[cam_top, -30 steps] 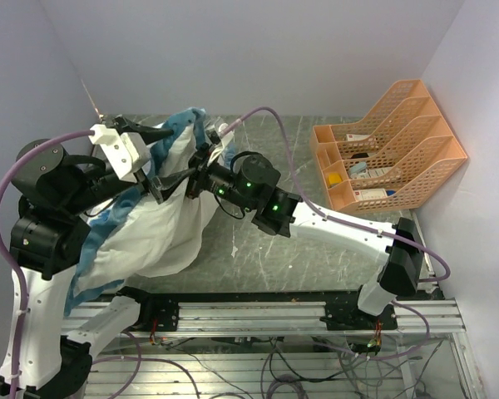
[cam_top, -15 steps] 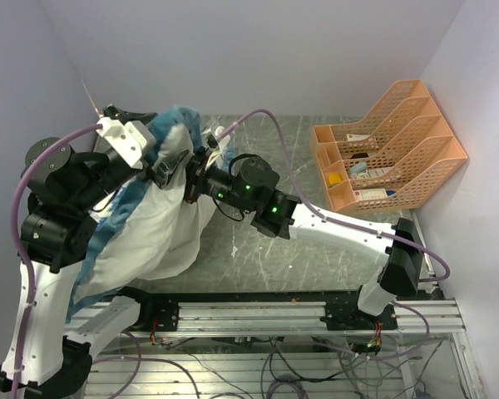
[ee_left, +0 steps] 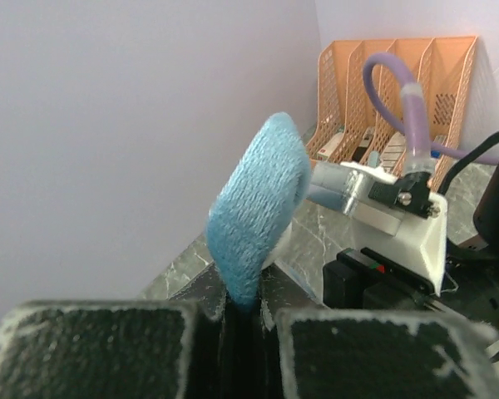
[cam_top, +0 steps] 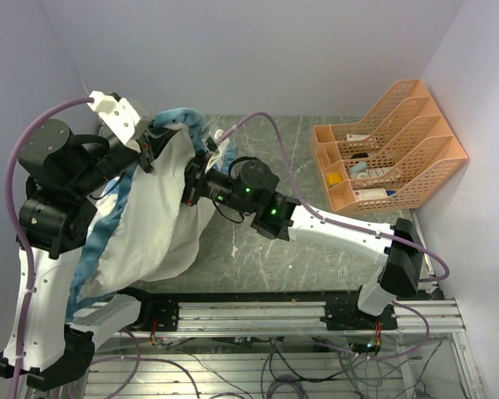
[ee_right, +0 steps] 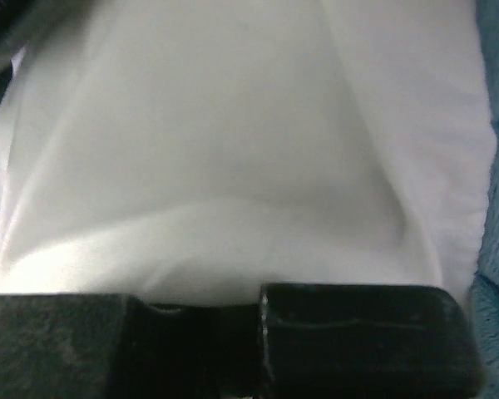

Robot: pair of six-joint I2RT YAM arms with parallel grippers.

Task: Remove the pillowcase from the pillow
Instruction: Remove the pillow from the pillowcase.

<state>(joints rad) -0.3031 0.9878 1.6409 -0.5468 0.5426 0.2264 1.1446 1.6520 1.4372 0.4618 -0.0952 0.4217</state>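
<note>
Item — pillowcase (ee_left: 258, 208) part-peeled, not off; my left gripper (ee_left: 241, 316) pinches its teal ruffle; right gripper (ee_right: 195, 314) clamps white cloth — the pillow (ee_right: 216, 125), I judge.

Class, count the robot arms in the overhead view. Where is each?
2. The left arm stands at the left, the left gripper pinching the pillowcase; the right arm reaches from the lower right to the pillow.

No legible text, labels, brands or numbers anywhere; items in the orange file rack (cam_top: 391, 145) too small to read.
</note>
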